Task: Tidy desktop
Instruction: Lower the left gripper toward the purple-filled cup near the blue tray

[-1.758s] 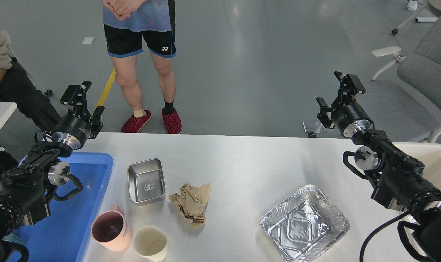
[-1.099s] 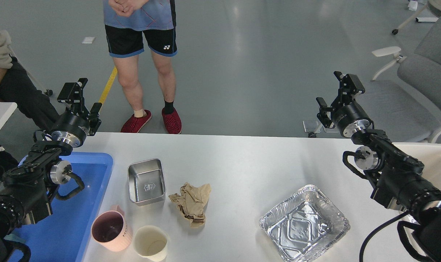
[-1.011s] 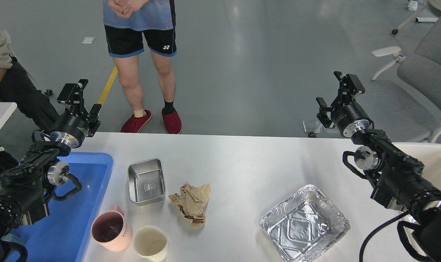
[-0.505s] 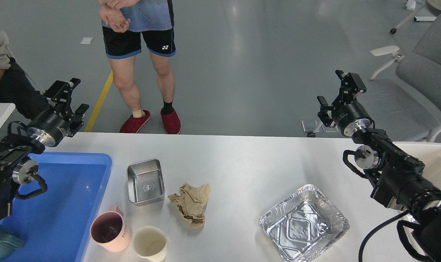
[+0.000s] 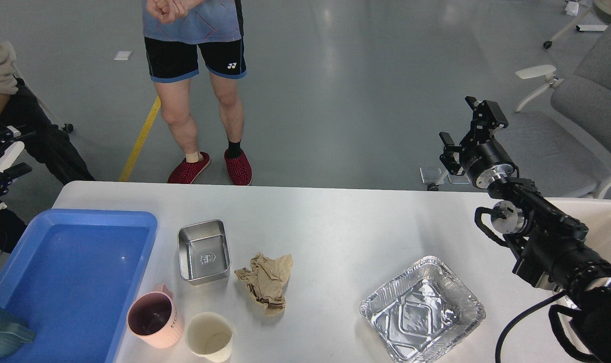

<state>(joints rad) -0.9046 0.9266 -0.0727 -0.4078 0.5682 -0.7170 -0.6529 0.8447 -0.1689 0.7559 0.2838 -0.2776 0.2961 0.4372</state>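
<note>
right now the right end effector (image 5: 465,132) is hanging in the air past the far edge of the tabletop (image 5: 335,227), its 2 fingers standing apart and gripping nothing. the left end effector (image 5: 0,156) is showing only as a dark sliver at the left border, beyond the tabletop's far left corner, and i cannot tell how its fingers are standing. the desktop to be tidied is that wide white tabletop, lying below and nearer than the right end effector.

the blue tray (image 5: 12,272) is sitting at the left end, well to the left of the right end effector and just below the left one, probably serving as the place to gather things. a teal cup (image 5: 0,330) is lying in its near corner, and the rest of the tray is showing bare. the other things are all waiting outside the tray. a steel tin (image 5: 204,252) is sitting just beside the tray, showing nothing inside. a pink mug (image 5: 151,320) and a cream cup (image 5: 209,337) are standing upright at the near edge, both looking empty. a crumpled brown paper (image 5: 265,282) is lying loose between the tin and a foil pan (image 5: 422,308), which is resting empty, closest to the right end effector.
</note>
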